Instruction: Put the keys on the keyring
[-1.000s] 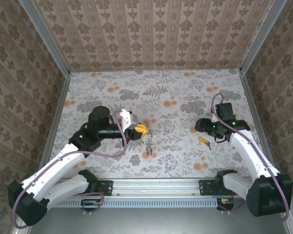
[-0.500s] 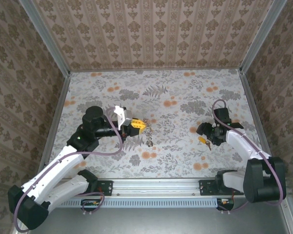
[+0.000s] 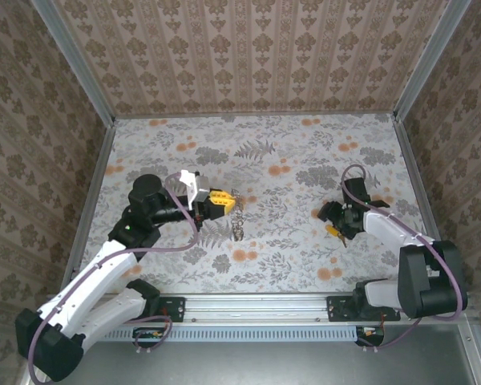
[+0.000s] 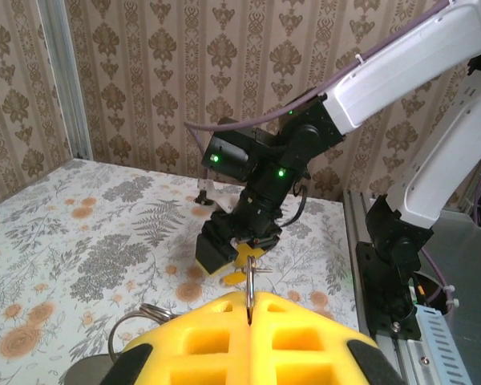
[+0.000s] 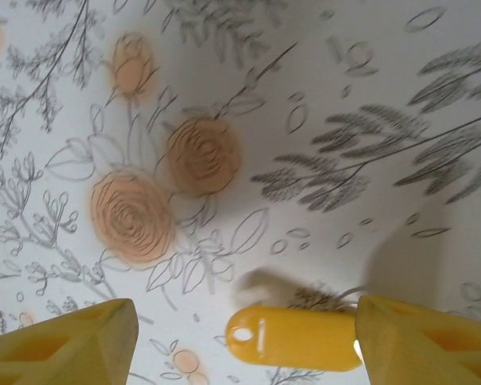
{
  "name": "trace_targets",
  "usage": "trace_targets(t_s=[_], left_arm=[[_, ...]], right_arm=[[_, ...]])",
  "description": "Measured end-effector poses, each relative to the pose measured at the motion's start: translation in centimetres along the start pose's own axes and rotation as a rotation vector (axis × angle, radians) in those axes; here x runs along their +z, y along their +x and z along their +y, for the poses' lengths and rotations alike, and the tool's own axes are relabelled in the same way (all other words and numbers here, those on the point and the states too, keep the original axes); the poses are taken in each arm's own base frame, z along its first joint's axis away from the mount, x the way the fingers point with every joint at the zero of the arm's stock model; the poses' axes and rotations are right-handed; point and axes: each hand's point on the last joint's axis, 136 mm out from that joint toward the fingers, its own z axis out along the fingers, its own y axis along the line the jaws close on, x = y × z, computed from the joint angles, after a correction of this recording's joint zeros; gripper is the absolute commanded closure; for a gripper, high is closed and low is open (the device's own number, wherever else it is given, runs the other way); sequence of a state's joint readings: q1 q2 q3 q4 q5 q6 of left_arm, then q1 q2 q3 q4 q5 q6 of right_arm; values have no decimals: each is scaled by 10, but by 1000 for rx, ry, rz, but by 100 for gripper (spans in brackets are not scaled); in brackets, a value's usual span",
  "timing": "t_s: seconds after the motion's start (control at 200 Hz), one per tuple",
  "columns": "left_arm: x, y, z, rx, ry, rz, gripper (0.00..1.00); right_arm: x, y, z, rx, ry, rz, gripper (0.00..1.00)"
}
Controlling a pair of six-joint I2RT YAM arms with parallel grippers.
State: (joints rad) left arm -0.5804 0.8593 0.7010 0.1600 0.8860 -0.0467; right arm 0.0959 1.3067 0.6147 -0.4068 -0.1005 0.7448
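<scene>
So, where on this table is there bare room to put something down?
The far strip of the table along the back wall is bare. The middle, between the keyring and the right hand, is free too. It is crowded at the left hand, shut on the keyring, and at the right hand, open over a yellow key.

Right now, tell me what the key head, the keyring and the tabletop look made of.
Key head: looks like smooth yellow plastic, slightly glossy, with a moulded hole at one end.
Keyring: probably bare metal, going by its thin grey loops that catch the light.
Tabletop: a matte printed covering, perhaps paper or vinyl, with a flat floral pattern and no shine.
</scene>
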Motion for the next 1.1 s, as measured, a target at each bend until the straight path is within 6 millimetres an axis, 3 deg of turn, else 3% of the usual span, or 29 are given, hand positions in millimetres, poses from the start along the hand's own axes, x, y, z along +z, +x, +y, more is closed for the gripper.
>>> trace_targets(t_s=[0.255,0.535,0.82,0.91,1.1], left_arm=[[1,-1,2,-12,4,-6,100],[2,1,2,-27,14,-3,100],[3,1,2,-36,18,-4,100],[4,2,3,-43,21,-1,100],[5,3,0,-51,31,3,100]], right_arm=[[10,17,22,-19,-23,16,27],[16,42,69,-100,-79,53,27],[-6,40,107,-280,-111,32,29],[-13,37,105,-344,-90,20,31],[-20,33,76,-416,-6,25,35]])
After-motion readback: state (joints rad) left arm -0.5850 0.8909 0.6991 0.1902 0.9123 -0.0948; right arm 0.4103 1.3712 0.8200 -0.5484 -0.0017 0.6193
